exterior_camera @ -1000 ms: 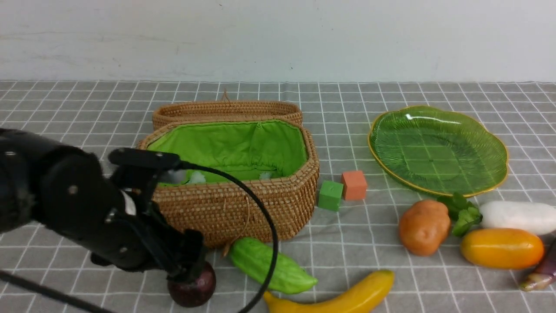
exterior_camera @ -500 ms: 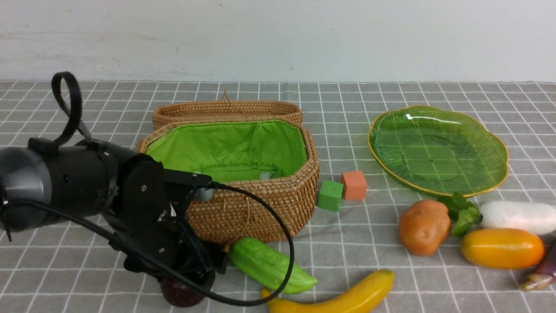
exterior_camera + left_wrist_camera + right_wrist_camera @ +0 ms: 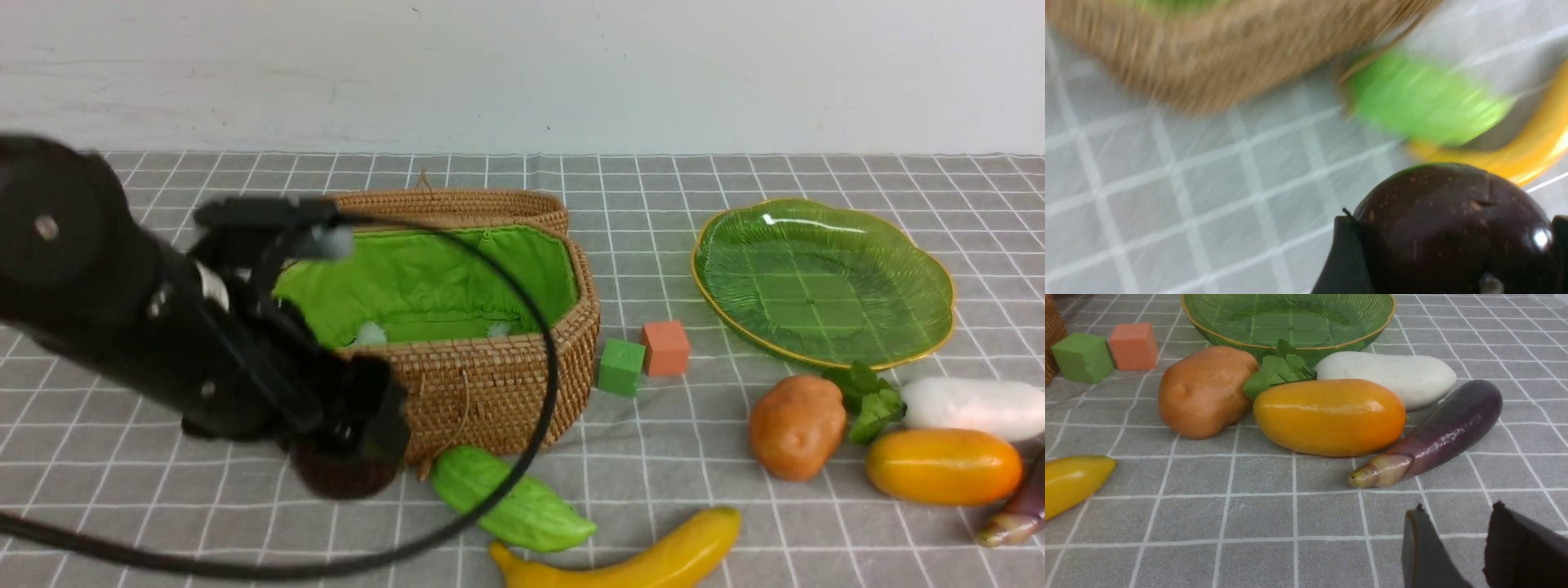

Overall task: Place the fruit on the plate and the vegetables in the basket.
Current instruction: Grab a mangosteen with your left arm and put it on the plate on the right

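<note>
L gripper (image 3: 1453,222) pinches the plum (image 3: 339,483) from both sides, just in front of the basket (image 3: 506,392). The plate (image 3: 816,286) is well apart, on the R side. R gripper (image 3: 1457,522): fingers spread, empty.

Risks, we judge: the glossy round plum slips from the pinch in transit, or the cable (image 3: 553,367) (looped across the basket) snags its rim.

Only the L wrist view shows finger contact; the front view hides it.

Plain white wall (image 3: 653,73); grey tablecloth (image 3: 816,531) with white grid lines
</note>
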Tool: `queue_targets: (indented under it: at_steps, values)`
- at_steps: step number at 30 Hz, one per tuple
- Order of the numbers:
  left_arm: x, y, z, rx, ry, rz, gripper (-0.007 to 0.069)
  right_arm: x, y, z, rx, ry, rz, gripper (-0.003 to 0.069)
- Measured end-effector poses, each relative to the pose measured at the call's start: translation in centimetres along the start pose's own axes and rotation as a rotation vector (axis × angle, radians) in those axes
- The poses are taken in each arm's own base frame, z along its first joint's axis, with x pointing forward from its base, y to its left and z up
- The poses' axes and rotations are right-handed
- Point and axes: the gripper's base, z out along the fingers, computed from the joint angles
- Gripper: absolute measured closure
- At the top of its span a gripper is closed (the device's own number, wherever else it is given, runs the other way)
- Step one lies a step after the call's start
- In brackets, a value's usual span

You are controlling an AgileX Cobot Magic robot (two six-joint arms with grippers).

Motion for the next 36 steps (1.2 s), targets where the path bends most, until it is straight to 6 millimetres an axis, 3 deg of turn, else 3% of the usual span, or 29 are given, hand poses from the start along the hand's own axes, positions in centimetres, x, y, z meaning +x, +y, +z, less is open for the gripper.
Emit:
queue_targets:
  at_steps: [5, 6, 7, 11, 12, 15, 16, 17, 19, 21, 22, 23, 24, 28, 31, 36]
  values:
    - [-3.8, -1.7, -0.8, 0.085, -0.053, 0.043, 0.0074, 0.0, 0.0, 0.0, 0.0, 0.0, 0.0, 0.0419]
    - [-5.6, -2.4, 0.0, 0.118, -0.047, 0.058, 0.0074, 0.0, 0.0, 0.0, 0.0, 0.0, 0.0, 0.0419]
    - [-5.9, -2.5, 0.1, 0.122, -0.047, 0.06, 0.0074, 0.0, 0.0, 0.0, 0.0, 0.0, 0.0, 0.0419]
    - [-11.2, -6.3, 2.6, 0.24, -0.098, 0.18, 0.0074, 0.0, 0.0, 0.0, 0.0, 0.0, 0.0, 0.0419]
    - [-12.8, -8.2, 3.7, 0.277, -0.141, 0.231, 0.0074, 0.0, 0.0, 0.0, 0.0, 0.0, 0.0, 0.0419]
    - [-14.7, -11.1, 5.4, 0.325, -0.22, 0.277, 0.0074, 0.0, 0.0, 0.0, 0.0, 0.0, 0.0, 0.0419]
    - [-15.7, -13.0, 7.4, 0.349, -0.28, 0.288, 0.0074, 0.0, 0.0, 0.0, 0.0, 0.0, 0.0, 0.0419]
    - [-15.8, -13.2, 7.6, 0.353, -0.288, 0.288, 0.0074, 0.0, 0.0, 0.0, 0.0, 0.0, 0.0, 0.0419]
    - [-17.2, -15.2, 10.0, 0.383, -0.396, 0.276, 0.0074, 0.0, 0.0, 0.0, 0.0, 0.0, 0.0, 0.0419]
    - [-17.5, -16.5, 13.5, 0.397, -0.448, 0.252, 0.0074, 0.0, 0.0, 0.0, 0.0, 0.0, 0.0, 0.0419]
    - [-17.5, -16.7, 14.2, 0.399, -0.45, 0.25, 0.0074, 0.0, 0.0, 0.0, 0.0, 0.0, 0.0, 0.0419]
    - [-17.5, -17.5, 16.8, 0.407, -0.5, 0.223, 0.0074, 0.0, 0.0, 0.0, 0.0, 0.0, 0.0, 0.0419]
    - [-17.3, -17.8, 18.1, 0.408, -0.516, 0.213, 0.0074, 0.0, 0.0, 0.0, 0.0, 0.0, 0.0, 0.0419]
    - [-15.7, -18.7, 23.4, 0.403, -0.543, 0.191, 0.0074, 0.0, 0.0, 0.0, 0.0, 0.0, 0.0, 0.0419]
    - [-14.8, -18.6, 25.6, 0.392, -0.529, 0.185, 0.0074, 0.0, 0.0, 0.0, 0.0, 0.0, 0.0, 0.0419]
    - [-14.6, -18.4, 26.4, 0.388, -0.525, 0.178, 0.0071, 0.0, 0.0, 0.0, 0.0, 0.0, 0.0, 0.0419]
